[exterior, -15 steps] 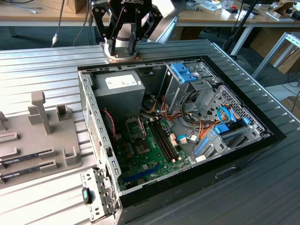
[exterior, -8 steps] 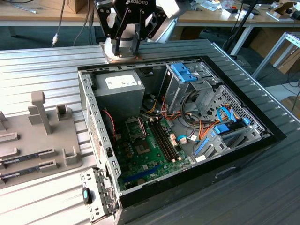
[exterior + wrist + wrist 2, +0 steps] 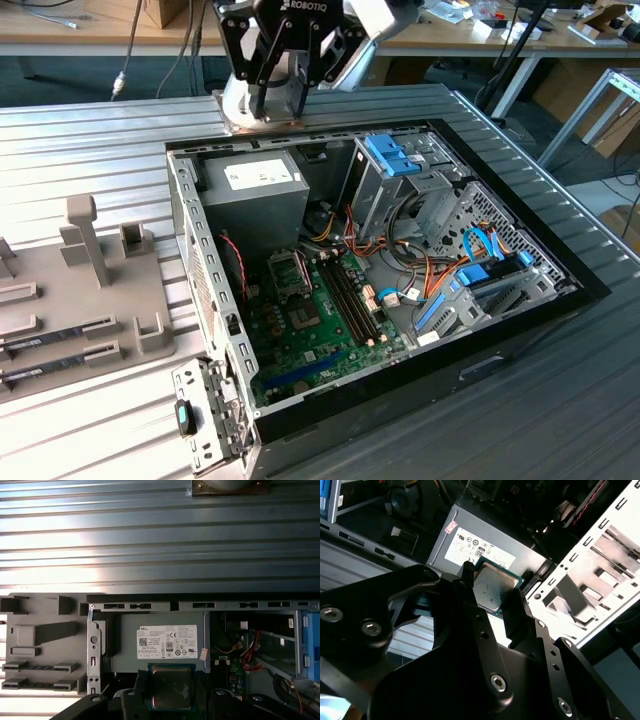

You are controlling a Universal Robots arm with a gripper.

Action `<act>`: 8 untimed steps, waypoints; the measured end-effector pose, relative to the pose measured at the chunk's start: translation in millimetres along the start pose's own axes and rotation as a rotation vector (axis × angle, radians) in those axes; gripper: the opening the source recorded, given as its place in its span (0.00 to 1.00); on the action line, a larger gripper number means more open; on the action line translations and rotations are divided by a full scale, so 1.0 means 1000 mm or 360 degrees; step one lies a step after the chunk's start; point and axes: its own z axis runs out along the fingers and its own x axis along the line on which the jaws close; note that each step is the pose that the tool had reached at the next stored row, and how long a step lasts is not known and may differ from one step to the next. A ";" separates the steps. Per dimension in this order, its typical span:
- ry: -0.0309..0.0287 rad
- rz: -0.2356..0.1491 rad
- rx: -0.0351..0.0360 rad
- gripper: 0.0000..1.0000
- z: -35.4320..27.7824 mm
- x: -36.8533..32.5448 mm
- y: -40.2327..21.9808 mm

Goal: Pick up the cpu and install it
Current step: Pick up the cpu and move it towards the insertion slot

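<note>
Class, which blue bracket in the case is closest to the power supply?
The blue bracket atop the drive cage beside the power supply; the others lie toward the exterior view's right.

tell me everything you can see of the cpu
The cpu is a thin, flat square chip with a pale silvery metal top and a green rim. It is clamped on two opposite edges between the black fingers of the gripper, metal top facing both wrist cameras. Behind it in both wrist views lies the grey power supply of the open case.
</note>
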 end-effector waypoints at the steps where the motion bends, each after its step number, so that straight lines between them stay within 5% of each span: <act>1: 0.00003 0.0000 0.0000 0.47 0.0000 -0.0018 0.0000; 8: 0.00018 0.0000 0.0000 0.47 -0.0001 -0.0117 0.0003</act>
